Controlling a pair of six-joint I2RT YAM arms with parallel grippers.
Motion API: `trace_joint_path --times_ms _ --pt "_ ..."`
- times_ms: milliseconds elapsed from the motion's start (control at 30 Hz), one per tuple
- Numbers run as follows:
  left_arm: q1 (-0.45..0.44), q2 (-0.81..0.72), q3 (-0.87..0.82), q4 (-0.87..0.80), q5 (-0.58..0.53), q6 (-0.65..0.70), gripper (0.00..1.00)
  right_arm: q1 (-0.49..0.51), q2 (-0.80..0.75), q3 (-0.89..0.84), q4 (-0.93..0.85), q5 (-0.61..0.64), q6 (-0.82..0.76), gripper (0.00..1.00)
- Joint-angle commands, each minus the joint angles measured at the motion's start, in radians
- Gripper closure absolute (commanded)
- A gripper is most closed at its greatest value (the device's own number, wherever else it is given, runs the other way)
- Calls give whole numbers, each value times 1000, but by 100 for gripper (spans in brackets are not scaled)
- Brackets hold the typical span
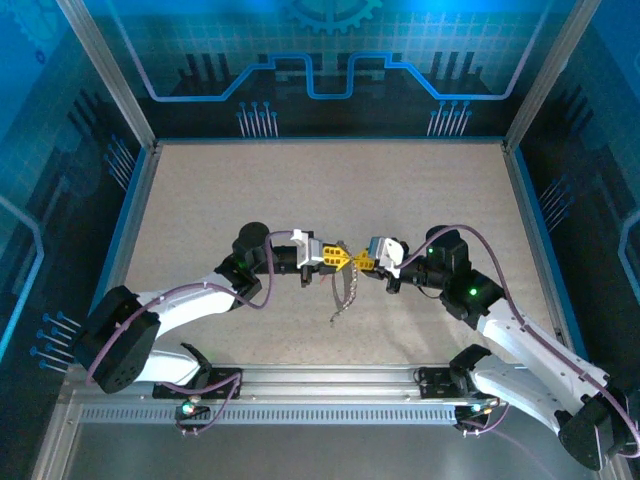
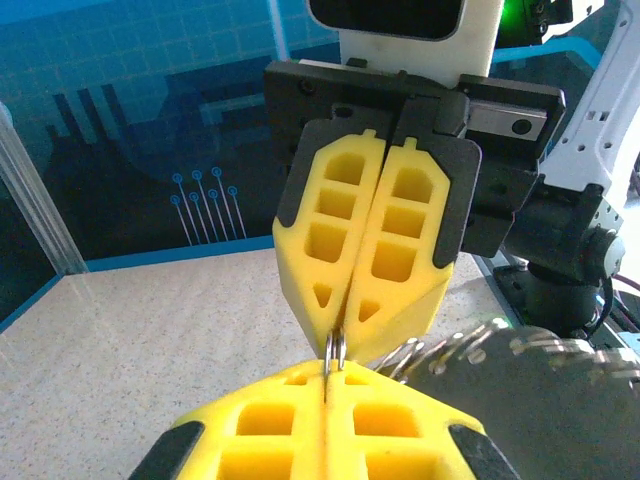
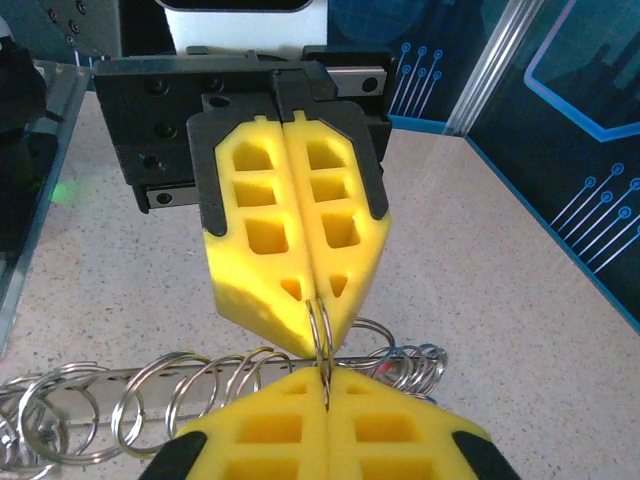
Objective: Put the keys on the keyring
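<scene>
**Keyring (image 3: 320, 330) pinched from both sides**

Left gripper (image 1: 343, 257) and right gripper (image 1: 361, 262) meet tip to tip over mid-desk (image 1: 250, 190). Both are closed on the same thin wire loop. A row of small rings (image 3: 200, 385) hangs below them.

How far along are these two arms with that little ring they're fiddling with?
Done: the left gripper and right gripper, both with yellow fingers, are shut tip to tip on one small silver wire ring, held above the speckled table. In hand: that ring, with a metal strip of more silver rings hanging beneath the grippers. Left: threading keys on; the pinched ring looks bare, so it seems early.
</scene>
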Motion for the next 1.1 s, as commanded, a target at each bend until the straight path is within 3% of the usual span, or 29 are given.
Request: trace_joint_path --times_ms 0,333,767,1067 --pt "-7 -13 -3 86 16 -18 100 -1 -5 12 -16 -18 -2 97" --pt "-7 6 -10 159 12 -47 100 1 18 32 -59 -40 -15 92" --pt "-7 -25 -23 126 3 -23 100 -1 -9 26 -102 -1 -25 88" --pt "-7 -28 -17 125 7 -24 100 -5 -11 30 -117 -3 -27 100"
